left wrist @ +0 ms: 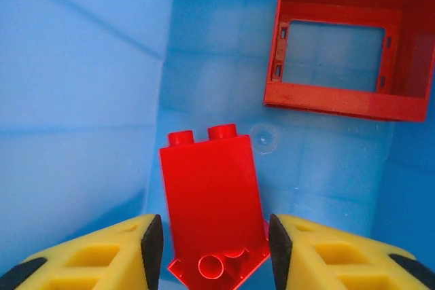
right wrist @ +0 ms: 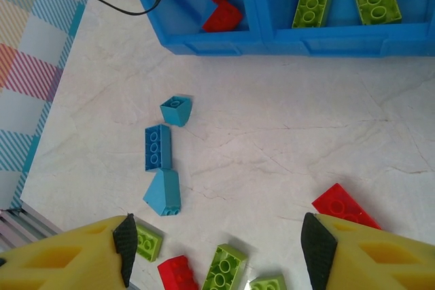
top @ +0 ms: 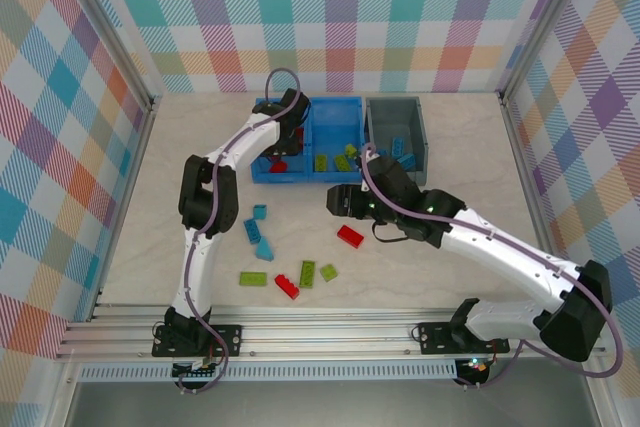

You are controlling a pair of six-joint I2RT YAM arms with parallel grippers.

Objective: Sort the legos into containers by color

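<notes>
My left gripper (left wrist: 216, 242) hangs inside the left compartment of the blue bin (top: 332, 119), open. A red sloped lego (left wrist: 211, 195) lies between its pads with a gap on each side, and a red frame lego (left wrist: 343, 93) rests on the bin floor beyond it. The right compartment holds lime legos (right wrist: 312, 1). Blue legos (top: 402, 154) lie in the grey bin (top: 398, 110). Over the table, my right gripper (right wrist: 217, 249) stands open with nothing in it. Loose below it are blue legos (right wrist: 158, 147), lime legos (right wrist: 224, 267) and red legos (right wrist: 343, 206).
The loose legos are strewn across the near middle of the table (top: 450, 177), between the two arms. Both bins stand side by side at the back. Checked walls enclose the table on three sides, and a metal rail (top: 320, 332) runs along the near edge.
</notes>
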